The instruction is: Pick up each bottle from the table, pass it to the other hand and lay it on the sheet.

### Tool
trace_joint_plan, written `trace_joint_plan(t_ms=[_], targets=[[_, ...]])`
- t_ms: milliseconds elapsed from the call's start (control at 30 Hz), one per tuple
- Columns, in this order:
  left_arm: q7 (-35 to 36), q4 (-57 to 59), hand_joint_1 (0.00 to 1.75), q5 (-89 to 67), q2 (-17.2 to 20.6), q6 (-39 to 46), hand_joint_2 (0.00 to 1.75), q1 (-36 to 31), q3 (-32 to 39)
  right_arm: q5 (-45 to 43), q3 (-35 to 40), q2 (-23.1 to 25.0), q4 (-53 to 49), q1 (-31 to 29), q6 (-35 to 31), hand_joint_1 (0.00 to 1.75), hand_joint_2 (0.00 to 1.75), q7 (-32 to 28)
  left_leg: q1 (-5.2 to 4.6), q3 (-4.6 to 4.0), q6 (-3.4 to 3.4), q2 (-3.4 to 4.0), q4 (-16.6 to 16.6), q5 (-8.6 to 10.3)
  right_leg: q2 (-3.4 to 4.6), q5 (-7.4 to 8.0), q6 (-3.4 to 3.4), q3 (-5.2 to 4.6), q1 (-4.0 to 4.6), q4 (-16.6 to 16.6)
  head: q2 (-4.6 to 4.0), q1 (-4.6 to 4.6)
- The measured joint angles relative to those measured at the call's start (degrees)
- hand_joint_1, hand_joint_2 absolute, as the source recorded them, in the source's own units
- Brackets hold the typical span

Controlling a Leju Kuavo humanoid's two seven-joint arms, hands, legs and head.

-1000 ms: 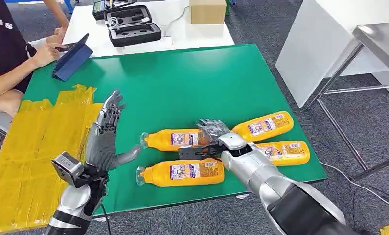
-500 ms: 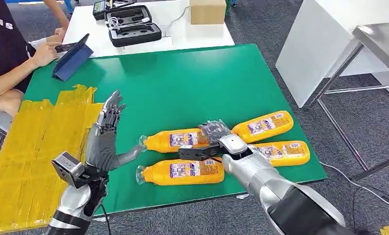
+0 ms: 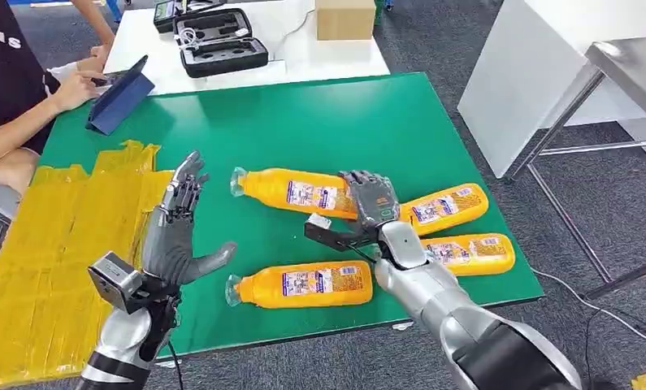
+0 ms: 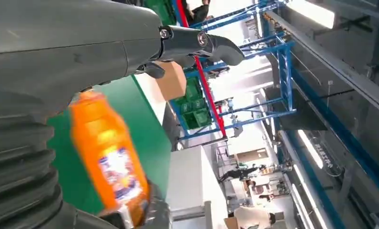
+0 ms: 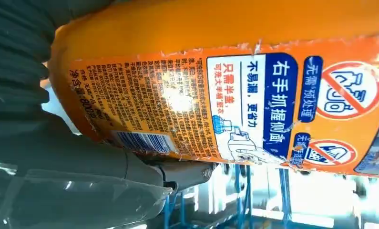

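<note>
I count four orange bottles: one point(image 3: 295, 192) gripped in my right robot hand point(image 3: 368, 203), and three lying on the green tabletop point(image 3: 319, 122), namely the front bottle point(image 3: 303, 285), the angled bottle point(image 3: 441, 206) and the far-right bottle point(image 3: 470, 252). My robot hands number two; the left robot hand point(image 3: 173, 236) holds nothing, fingers spread. One yellow sheet point(image 3: 51, 244). One cardboard box point(image 3: 345, 18). One black case point(image 3: 222, 41). One person point(image 3: 10, 89).

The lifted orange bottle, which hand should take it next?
Left. The right hand already grips the lifted bottle, cap end toward the left hand, which waits open, fingers spread, beside the yellow sheet.
</note>
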Motion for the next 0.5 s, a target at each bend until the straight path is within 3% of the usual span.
trace_joint_plan(t_ms=[100, 167, 267, 500], targets=[[1.4, -0.7, 0.00, -0.7, -0.2, 2.2, 1.75, 0.1, 0.0, -8.7, -9.1, 0.9, -7.5, 4.6, -0.3, 1.75, 1.75, -12.1, 0.00, -0.05, 0.00, -0.05, 0.0, 0.00, -0.02, -0.01, -0.01, -0.03, 0.00, 0.0, 0.00, 0.00], [2.3, -0.9, 0.00, -0.7, -0.2, 2.4, 1.75, 0.1, 0.0, -18.3, -13.4, 1.4, -14.2, 8.0, 1.1, 1.75, 1.75, -16.1, 0.02, -0.05, -0.01, -0.11, 0.0, -0.01, -0.13, -0.07, -0.01, -0.04, 0.00, 0.0, 0.00, 0.00], [3.7, -0.9, 0.00, -0.7, -0.1, 1.8, 1.75, 0.0, 0.0, -28.6, -17.0, 1.6, -24.3, 13.3, 4.2, 1.75, 1.75, -17.6, 0.01, -0.15, 0.00, -0.17, 0.0, -0.02, -0.22, -0.09, -0.03, -0.07, 0.00, 0.0, 0.00, -0.02], [4.2, -0.9, 0.00, -0.6, 0.0, 1.5, 1.75, -0.3, 0.0, -30.4, -19.9, 1.6, -35.8, 18.4, 5.2, 1.75, 1.75, -17.8, -0.02, -0.15, -0.03, -0.07, 0.0, -0.06, -0.19, -0.05, -0.03, -0.16, -0.02, 0.0, 0.00, 0.00]])
